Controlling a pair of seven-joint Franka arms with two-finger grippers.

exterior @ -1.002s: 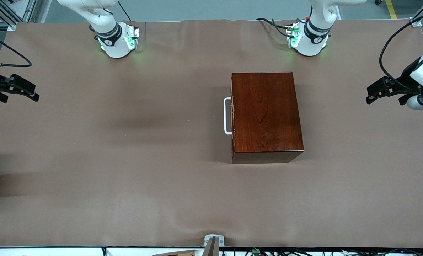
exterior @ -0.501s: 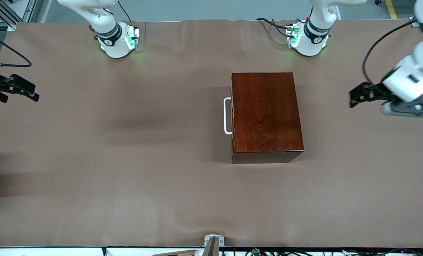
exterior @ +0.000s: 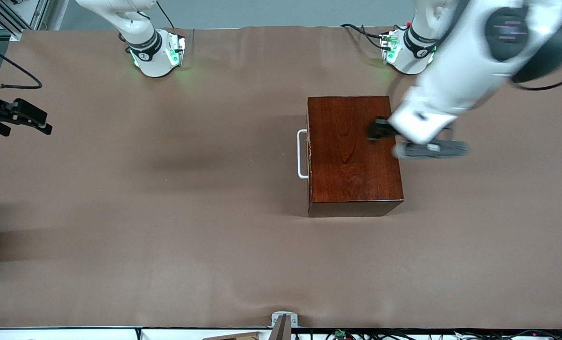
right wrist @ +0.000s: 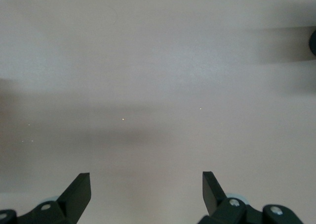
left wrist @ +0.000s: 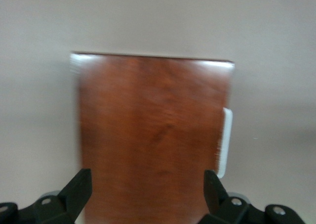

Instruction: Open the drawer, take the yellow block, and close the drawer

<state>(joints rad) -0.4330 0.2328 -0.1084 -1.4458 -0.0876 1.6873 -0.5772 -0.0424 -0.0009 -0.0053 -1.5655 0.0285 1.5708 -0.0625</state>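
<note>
Right now the drawer sits shut in its dark wooden box at centre frame, white handle facing my right arm's end. My left gripper hangs spread wide and empty over the box top; my right gripper waits at the frame's left edge, fingers apart, holding nothing. I see no yellow block.

The wooden box is showing a glossy, dark reddish-brown surface with visible grain, its handle is looking like smooth white plastic or painted metal, the table cover is appearing as matt brown cloth with soft wrinkles, and the arm shells are shining as glossy white plastic
</note>
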